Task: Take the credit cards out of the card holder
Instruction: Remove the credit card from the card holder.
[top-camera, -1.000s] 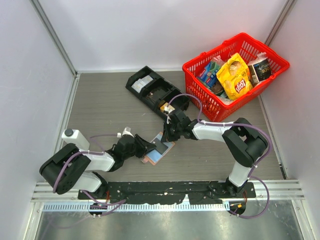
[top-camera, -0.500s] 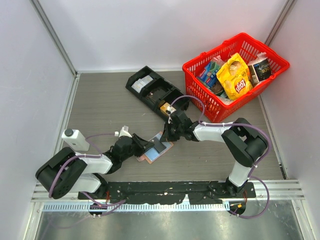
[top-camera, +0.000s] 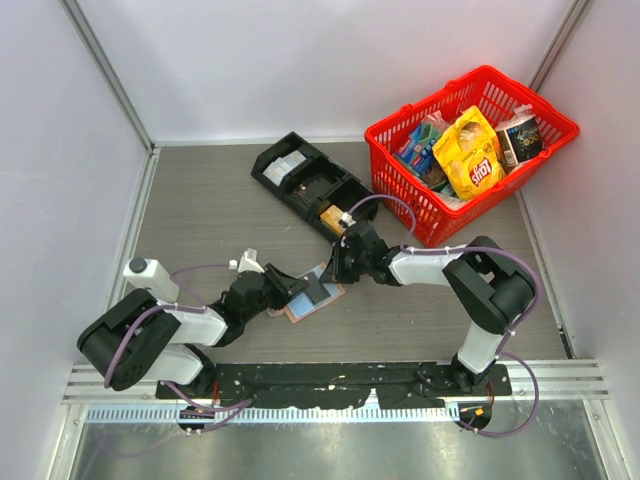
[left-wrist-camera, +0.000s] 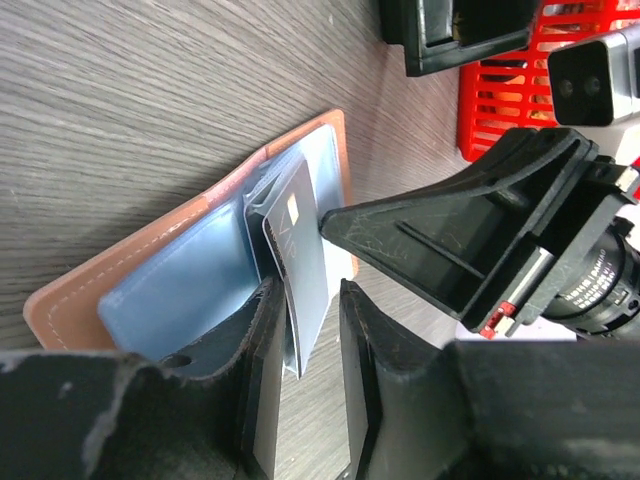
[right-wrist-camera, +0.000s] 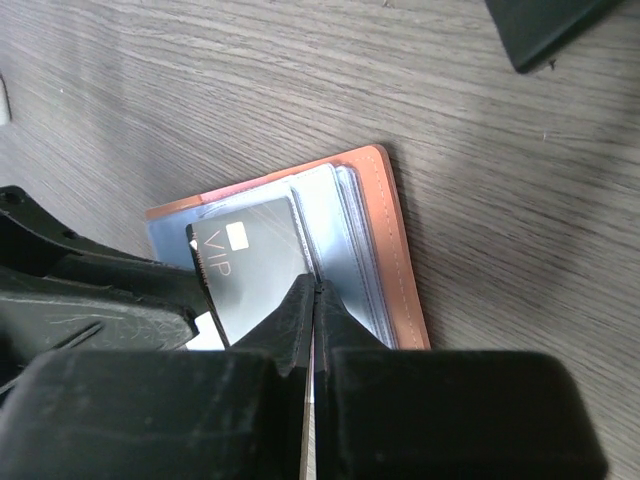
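Observation:
The salmon-pink card holder (top-camera: 301, 313) lies open on the table between my two grippers. Its pale blue panels show in the left wrist view (left-wrist-camera: 170, 290) and the right wrist view (right-wrist-camera: 385, 240). A dark grey "VIP" card (right-wrist-camera: 255, 265) sticks up out of it (left-wrist-camera: 300, 270). My left gripper (left-wrist-camera: 308, 290) is open, with the card's corner between its jaws against one finger. My right gripper (right-wrist-camera: 316, 285) is shut on a thin inner leaf of the holder, right beside the card's edge. In the top view the left gripper (top-camera: 284, 291) and the right gripper (top-camera: 336, 268) flank the holder.
A black compartment tray (top-camera: 310, 185) lies behind the holder. A red basket (top-camera: 425, 100) full of packets stands at the back right. A white card or slip (left-wrist-camera: 341, 270) lies under the dark card. White walls close in on both sides.
The dark card now stands further out of the holder. My left gripper has come up around its corner. My right gripper has shifted slightly to the right.

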